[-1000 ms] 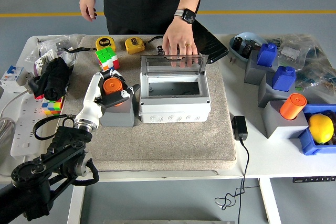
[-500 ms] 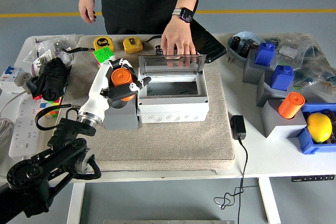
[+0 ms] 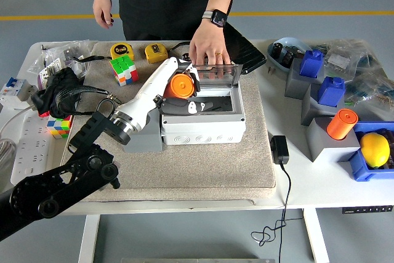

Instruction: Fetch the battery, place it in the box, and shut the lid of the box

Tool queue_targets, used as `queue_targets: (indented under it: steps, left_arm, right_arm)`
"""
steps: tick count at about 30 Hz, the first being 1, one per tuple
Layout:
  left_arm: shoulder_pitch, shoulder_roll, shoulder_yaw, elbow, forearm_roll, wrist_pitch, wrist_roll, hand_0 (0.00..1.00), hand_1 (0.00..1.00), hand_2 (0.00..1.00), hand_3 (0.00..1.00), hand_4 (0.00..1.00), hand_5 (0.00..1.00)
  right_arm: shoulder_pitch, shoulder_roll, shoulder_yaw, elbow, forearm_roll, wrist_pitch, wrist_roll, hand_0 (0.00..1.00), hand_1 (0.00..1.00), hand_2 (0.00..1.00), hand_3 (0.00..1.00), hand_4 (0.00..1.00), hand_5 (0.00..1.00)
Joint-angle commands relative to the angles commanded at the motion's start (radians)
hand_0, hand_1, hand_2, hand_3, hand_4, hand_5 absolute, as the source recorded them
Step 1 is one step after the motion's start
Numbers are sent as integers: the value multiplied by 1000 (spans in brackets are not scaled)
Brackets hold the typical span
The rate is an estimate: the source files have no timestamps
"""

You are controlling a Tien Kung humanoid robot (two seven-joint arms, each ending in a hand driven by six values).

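Battery poised over the box's open mouth, held in the left hand

Left hand (image 3: pixel 182 93) has its fingers curled around the orange battery (image 3: pixel 181 85), which hangs at the left end of the grey box (image 3: pixel 203 115), just above the cavity; its long axis looks tilted rather than upright, though that is hard to judge. The cavity lies directly below and to the right of the battery, so the drop looks short. At the box's far edge a person's hand (image 3: pixel 208 48) rests on the raised clear lid (image 3: pixel 206 73). No right hand shows anywhere around the box.
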Motion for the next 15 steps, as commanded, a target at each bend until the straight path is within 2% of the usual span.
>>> queue_targets:
  steps: [1, 2, 7, 8, 13, 14, 15]
  left_arm:
    - [-13, -2, 13, 4, 39, -3, 20, 25, 57, 113, 201, 998, 28]
    - [-24, -5, 23, 7, 78, -6, 37, 22, 40, 114, 232, 998, 143]
    - [-97, -29, 90, 34, 283, -22, 128, 22, 40, 114, 232, 998, 143]
    - [-111, -35, 103, 41, 314, -25, 145, 16, 15, 100, 227, 998, 386]
    - [-159, -57, 156, 70, 387, -40, 224, 16, 15, 100, 227, 998, 386]
    - [-169, -64, 168, 79, 393, -45, 239, 11, 6, 99, 226, 998, 518]
    - [-180, -73, 183, 90, 399, -48, 252, 11, 6, 99, 226, 998, 518]
  right_arm:
    - [0, 0, 0, 0, 0, 0, 0, 588, 579, 553, 538, 910, 467]
    - [1, 0, 0, 0, 0, 0, 0, 587, 580, 553, 538, 909, 464]
    - [3, -1, 1, 1, 0, -1, 0, 587, 580, 553, 538, 909, 464]
    - [3, -1, 2, 2, 0, -1, 0, 589, 580, 552, 538, 908, 462]
    - [4, -2, -2, 2, 0, -1, -1, 589, 580, 552, 538, 908, 462]
    - [4, -3, -3, 2, 0, -1, -1, 589, 580, 552, 537, 907, 461]
    - [4, -3, -5, 3, 0, -1, -1, 589, 580, 552, 537, 907, 461]
